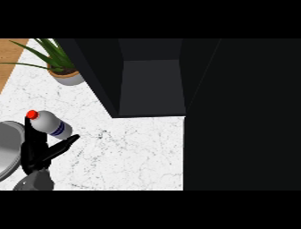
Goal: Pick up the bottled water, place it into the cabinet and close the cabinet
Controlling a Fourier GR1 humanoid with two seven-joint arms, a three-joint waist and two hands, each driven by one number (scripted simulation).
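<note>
— Where's the bottled water (48,123) right now?

— Near the left edge of the marble counter (133,152), upright, seen from above so its red cap (31,114) shows up and to the left, toward the far left corner, with the base down to the right. A blue band circles the lower body.

— And the hand?

— The left hand (42,150) is just under it, on the near side. One dark finger runs up along the bottle's left flank near the cap; another part sticks out to the right below the base. So the bottle sits in the fork of the hand, but I can't tell whether the fingers are wrapped on it or only alongside.

— Is it lifted?

— Can't say from here.

— The other hand?

— Right hand isn't visible anywhere.

— Where does it have to go?

— The cabinet (152,80) stands open at the far side, its dark cavity up and to the right of the bottle, door (252,116) swung out along the right. There's a potted plant (64,67) near the far left corner, between bottle and cabinet wall, which I'd guess the arm should skirt.
</note>
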